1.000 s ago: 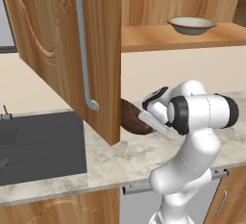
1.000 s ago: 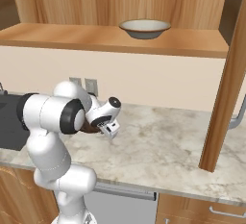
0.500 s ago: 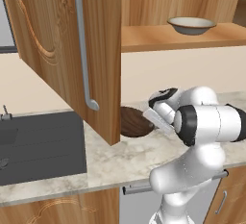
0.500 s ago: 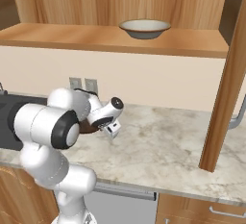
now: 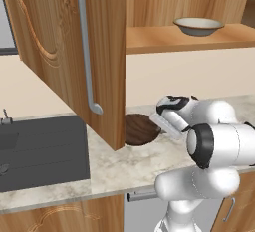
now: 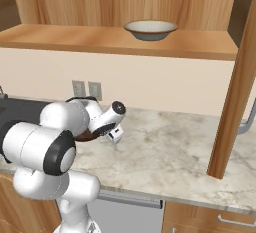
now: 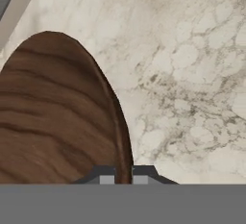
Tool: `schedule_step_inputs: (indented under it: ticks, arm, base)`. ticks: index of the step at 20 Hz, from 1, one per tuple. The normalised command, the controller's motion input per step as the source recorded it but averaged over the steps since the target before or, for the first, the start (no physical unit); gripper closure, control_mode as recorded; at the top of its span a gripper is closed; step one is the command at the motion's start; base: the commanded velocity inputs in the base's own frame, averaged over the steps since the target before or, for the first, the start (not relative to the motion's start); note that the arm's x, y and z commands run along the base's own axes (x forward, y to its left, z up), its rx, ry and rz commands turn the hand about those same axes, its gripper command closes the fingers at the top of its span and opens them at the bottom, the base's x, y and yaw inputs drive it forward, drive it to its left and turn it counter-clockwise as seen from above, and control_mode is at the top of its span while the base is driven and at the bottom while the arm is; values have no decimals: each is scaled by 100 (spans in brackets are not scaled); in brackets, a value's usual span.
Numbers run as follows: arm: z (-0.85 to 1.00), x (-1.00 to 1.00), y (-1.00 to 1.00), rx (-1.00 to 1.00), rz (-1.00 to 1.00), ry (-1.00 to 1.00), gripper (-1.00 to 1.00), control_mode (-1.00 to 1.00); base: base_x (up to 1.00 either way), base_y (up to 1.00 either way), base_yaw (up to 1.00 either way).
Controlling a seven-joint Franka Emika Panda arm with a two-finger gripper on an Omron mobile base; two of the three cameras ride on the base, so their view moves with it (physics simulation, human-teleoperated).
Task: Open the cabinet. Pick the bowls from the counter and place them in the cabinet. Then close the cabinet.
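Note:
The cabinet stands open, its left door swung out over the counter. On the cabinet shelf sits the tan bowl. The dark wooden bowl is held in my gripper over the counter, partly hidden behind the door's lower corner. My gripper is at the bowl's right edge, shut on its rim, which runs up between the two fingertips in the hand view. In the right base view my arm hides most of the dark bowl.
A dark sink basin lies left of the bowl. The right cabinet door hangs open over the counter's right part. Two wall outlets sit behind my arm. The door's long handle juts toward me.
The jaws have closed onto the dark bowl's rim. My arm's elbow has swung nearer the base cameras while the hand stayed at the bowl.

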Motion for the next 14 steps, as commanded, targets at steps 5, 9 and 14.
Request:
schedule_step_inputs:
  ticks: [5,9,14]
  arm:
    - [35,-40,-9,1,-1,-5,100,-100]
    - [87,-62,-30,2,-7,-7,100,-100]
    - [75,-57,-12,0,-19,-1,100,-100]
  base:
    - [0,0,0]
    - [0,0,0]
    - [0,0,0]
